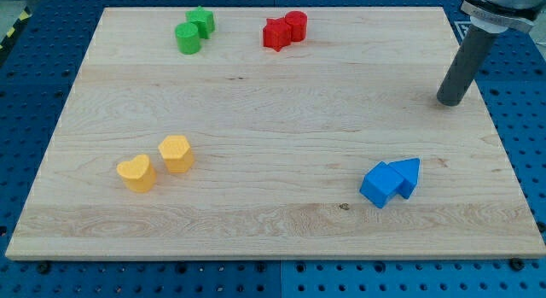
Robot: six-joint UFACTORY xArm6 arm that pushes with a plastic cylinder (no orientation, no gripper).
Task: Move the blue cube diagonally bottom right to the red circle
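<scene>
Task barely begun. Blue cube [380,184] sits near right on tabletop [256,119], touching blue triangle [409,174]. Red circle [296,26] far centre, beside red star [276,33]. My tip [449,102], a bare rod tool holding nothing, at right edge, well apart from cube.

Wooden board [273,102] bearing coloured blocks

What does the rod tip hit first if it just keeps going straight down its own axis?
The wooden board: my tip appears to already sit on or just above it near the view's right edge. No block lies under it; the blue cube sits well toward the view's bottom-left. Contact height unclear.
</scene>
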